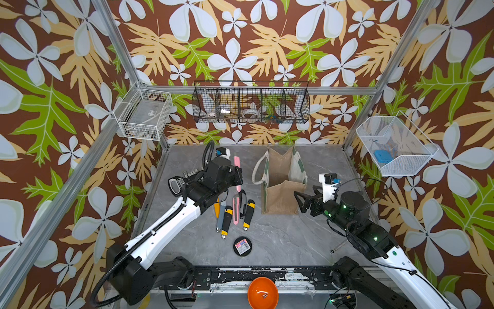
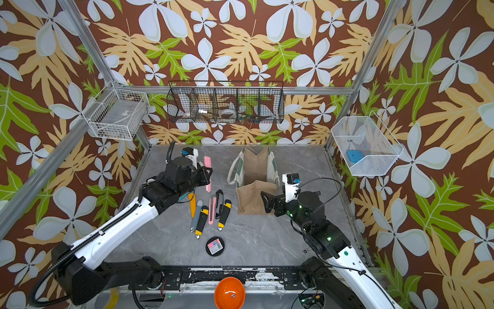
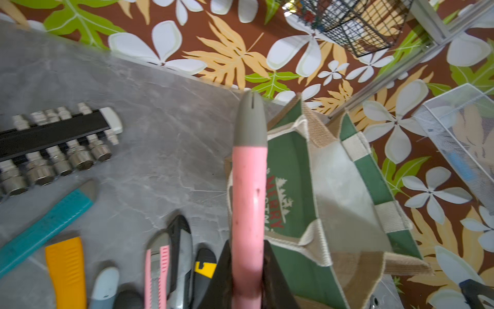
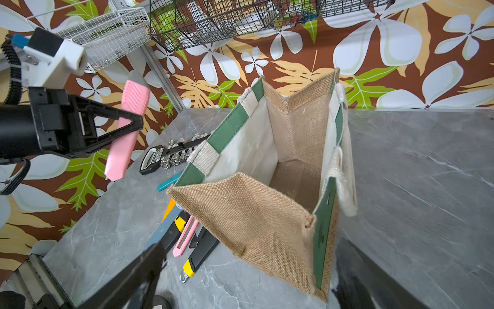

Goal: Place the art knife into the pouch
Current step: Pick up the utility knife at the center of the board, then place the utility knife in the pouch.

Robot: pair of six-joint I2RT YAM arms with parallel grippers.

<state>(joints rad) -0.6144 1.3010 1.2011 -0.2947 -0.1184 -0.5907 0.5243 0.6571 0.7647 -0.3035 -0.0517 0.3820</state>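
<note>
Here, pink art knife (image 3: pixel 248 187) aloft beside the pouch (image 1: pixel 280 198).
Left claw (image 3: pixel 247 251) clamps it; right claw (image 1: pixel 307 198) gapes wide, empty, near the pouch.

There are eight knives (image 3: pixel 248 203), three baskets (image 1: pixel 250 103), one pouch (image 1: pixel 280 184), one socket rail (image 3: pixel 50 133), one tin (image 1: pixel 242 246).

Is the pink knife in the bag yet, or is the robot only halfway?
Halfway. Done: the pink art knife is off the table, clamped in the left gripper. In hand: it hangs beside the pouch, not over it. Left: move it above the open mouth and let go.
</note>
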